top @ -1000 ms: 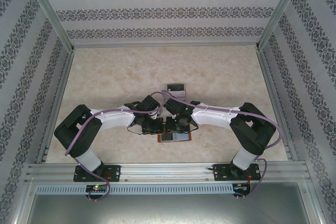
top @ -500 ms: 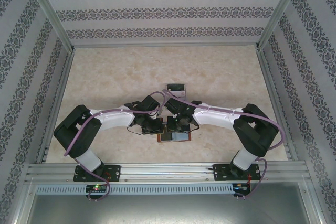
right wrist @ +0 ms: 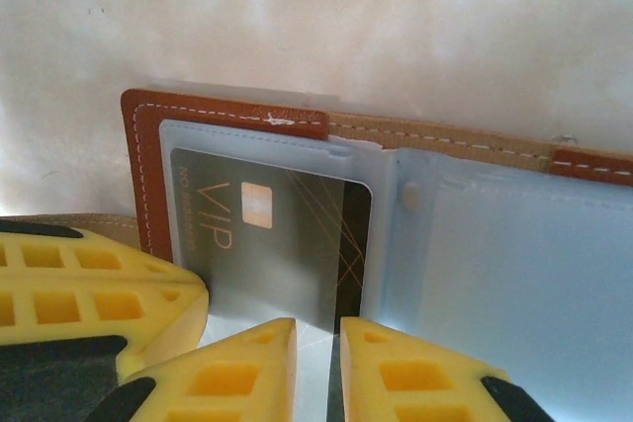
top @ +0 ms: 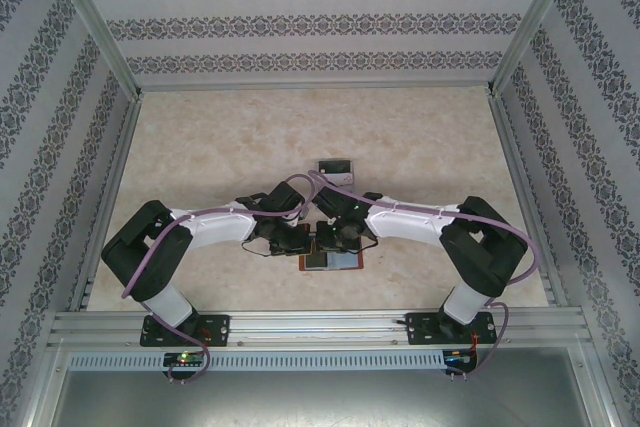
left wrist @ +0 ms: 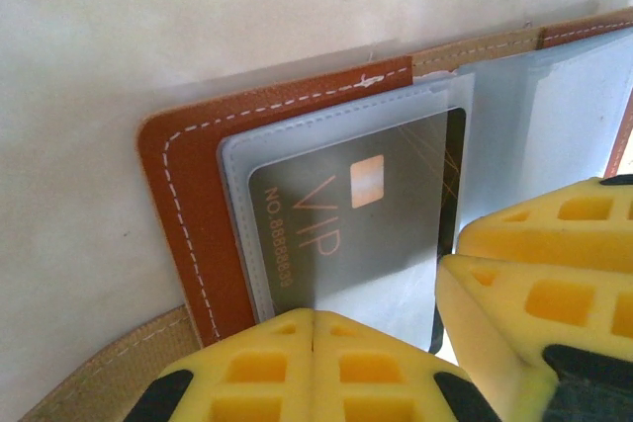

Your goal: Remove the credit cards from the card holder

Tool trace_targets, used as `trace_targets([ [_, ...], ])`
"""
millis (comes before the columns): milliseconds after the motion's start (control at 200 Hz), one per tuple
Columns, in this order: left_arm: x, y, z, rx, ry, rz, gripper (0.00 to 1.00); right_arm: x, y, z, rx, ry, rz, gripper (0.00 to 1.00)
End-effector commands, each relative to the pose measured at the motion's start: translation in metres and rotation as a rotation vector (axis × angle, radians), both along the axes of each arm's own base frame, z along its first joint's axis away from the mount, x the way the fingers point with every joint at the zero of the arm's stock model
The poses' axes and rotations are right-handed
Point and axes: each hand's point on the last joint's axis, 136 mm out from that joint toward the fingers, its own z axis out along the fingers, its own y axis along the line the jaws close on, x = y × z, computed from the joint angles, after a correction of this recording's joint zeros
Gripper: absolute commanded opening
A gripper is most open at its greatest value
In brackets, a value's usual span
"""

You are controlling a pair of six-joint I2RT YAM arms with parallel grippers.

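The card holder (top: 346,261) lies open and flat on the table between both grippers, with reddish-brown leather (left wrist: 178,214) (right wrist: 138,175) and cloudy grey-blue sleeves. A dark card marked VIP (left wrist: 366,234) (right wrist: 287,244) sits in the left sleeve, its right strip poking out past the sleeve's edge. My left gripper (top: 300,244) (left wrist: 314,328) is shut, its tips pressing down on that sleeve. My right gripper (top: 336,241) (right wrist: 318,343) hovers at the card's near edge with a narrow gap between its fingers (left wrist: 534,294). I see nothing clearly pinched in that gap.
A small flat grey and pink rectangle (top: 334,167) lies on the beige table (top: 220,147) just behind the arms. Patterned walls and metal rails (top: 310,322) enclose the table. A tan strap (left wrist: 99,363) runs out from the holder's near left corner.
The right arm has stayed about where it was over the holder. The left arm and the holder have hardly moved.
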Motion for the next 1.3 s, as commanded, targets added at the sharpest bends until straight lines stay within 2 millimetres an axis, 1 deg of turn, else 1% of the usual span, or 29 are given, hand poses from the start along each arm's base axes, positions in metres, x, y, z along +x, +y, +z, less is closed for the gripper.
trace_targets([
  [0,-0.007,0.006,-0.001,0.033,0.007,0.0,0.0,-0.001,-0.002,-0.007,-0.005,0.024,-0.013,0.21],
  [245,-0.006,0.006,-0.001,0.033,0.008,0.0,0.0,-0.001,-0.002,-0.012,-0.012,0.034,-0.011,0.2],
  [370,-0.006,0.006,0.002,0.035,0.001,0.001,0.0,-0.001,-0.009,-0.016,-0.05,0.034,-0.017,0.2],
  [475,-0.004,0.008,0.008,0.039,-0.017,0.009,0.0,-0.002,-0.015,-0.015,-0.087,0.028,-0.015,0.27],
  [605,-0.001,0.008,0.015,0.037,-0.035,0.012,0.02,0.0,-0.018,-0.011,-0.096,0.014,-0.014,0.32],
  [689,0.0,0.007,0.019,0.032,-0.042,0.012,0.02,0.001,-0.019,-0.008,-0.104,0.006,-0.013,0.35],
  [814,0.0,0.007,0.019,0.033,-0.041,0.01,0.02,0.001,-0.021,-0.004,-0.114,-0.003,-0.009,0.37],
  [1014,-0.001,0.007,0.011,0.04,-0.029,0.008,0.02,0.002,-0.023,-0.002,-0.124,-0.009,-0.007,0.38],
  [1149,-0.003,0.007,-0.002,0.047,-0.008,0.007,0.01,0.001,-0.022,-0.004,-0.126,-0.003,-0.006,0.38],
  [1294,-0.005,0.014,-0.015,0.094,0.009,0.013,0.01,0.001,-0.022,-0.004,-0.126,-0.005,-0.005,0.38],
])
